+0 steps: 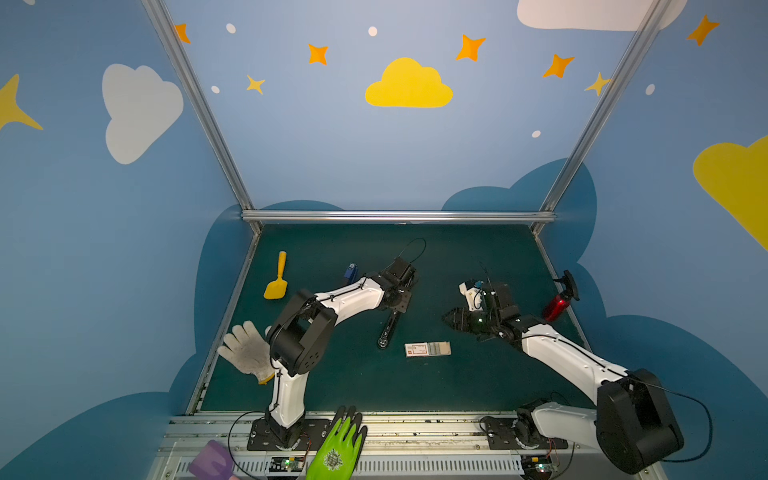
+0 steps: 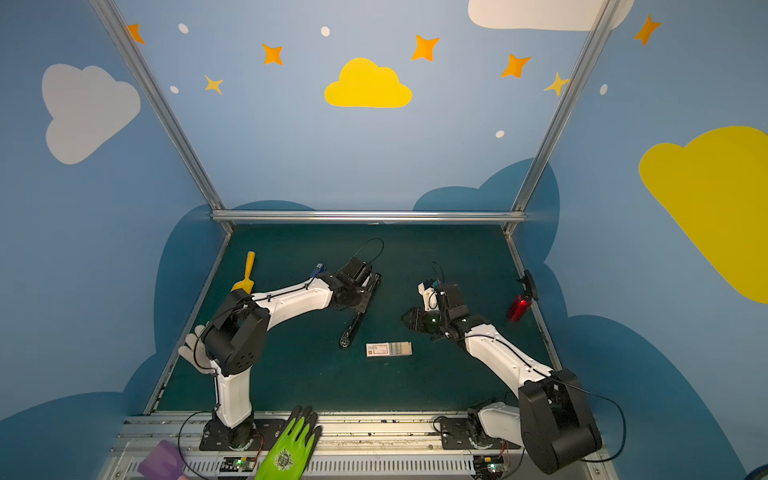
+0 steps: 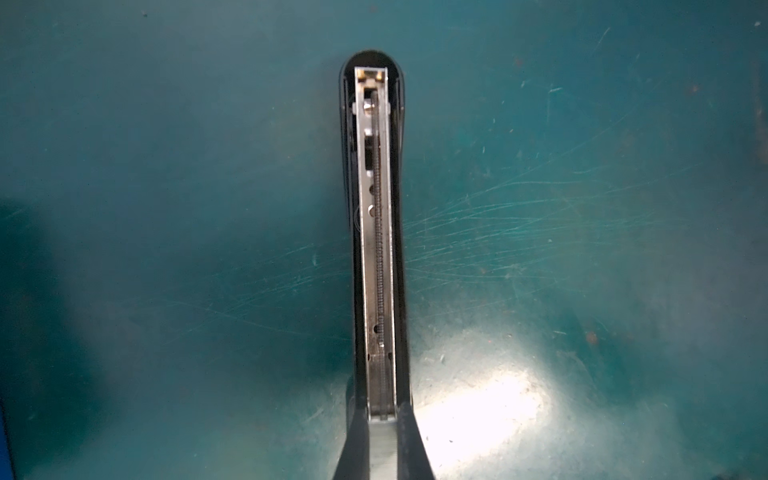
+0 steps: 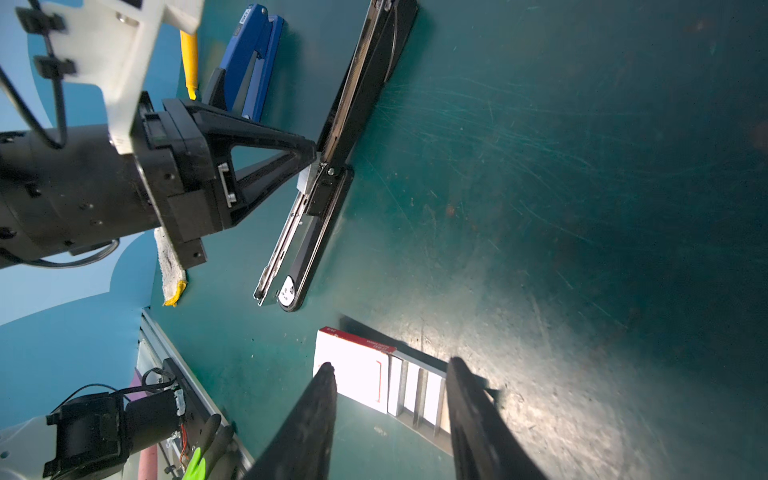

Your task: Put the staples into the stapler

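Near the middle of the table (image 1: 332, 382), my left arm reaches out with its wrist bent down, the left gripper (image 4: 314, 154) clenched on the hinge of the stapler (image 1: 387, 330), which lies opened flat with its magazine exposed. My right arm angles in from the right edge, the right gripper (image 4: 390, 365) half spread and empty over the box (image 1: 428, 349). Its tray is slid partway out, showing staples (image 4: 415, 395).

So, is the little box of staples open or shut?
Open. The box has its tray pulled partly out at one end, and grey staple strips lie uncovered in it.
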Tool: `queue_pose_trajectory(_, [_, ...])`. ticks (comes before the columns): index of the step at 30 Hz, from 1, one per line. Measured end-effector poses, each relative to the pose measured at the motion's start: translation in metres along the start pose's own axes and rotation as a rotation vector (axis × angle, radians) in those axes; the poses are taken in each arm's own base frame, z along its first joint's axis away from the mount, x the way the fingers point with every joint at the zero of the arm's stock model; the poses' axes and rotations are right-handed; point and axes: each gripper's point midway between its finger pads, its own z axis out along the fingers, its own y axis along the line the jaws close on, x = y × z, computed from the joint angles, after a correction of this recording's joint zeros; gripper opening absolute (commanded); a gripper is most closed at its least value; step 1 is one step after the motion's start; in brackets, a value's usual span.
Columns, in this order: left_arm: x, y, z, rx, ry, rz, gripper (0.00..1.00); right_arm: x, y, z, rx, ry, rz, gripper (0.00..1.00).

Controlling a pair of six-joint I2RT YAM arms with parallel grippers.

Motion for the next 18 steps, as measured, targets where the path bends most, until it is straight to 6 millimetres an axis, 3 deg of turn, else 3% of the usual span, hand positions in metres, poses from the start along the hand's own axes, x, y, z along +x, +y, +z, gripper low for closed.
queue_pose_trajectory(18, [-0.0040, -0.0040, -0.0035, -0.005, -0.009, 0.012, 0.05, 0.0001, 0.0026, 0.0010, -0.018, 0.001, -0.002, 0.44])
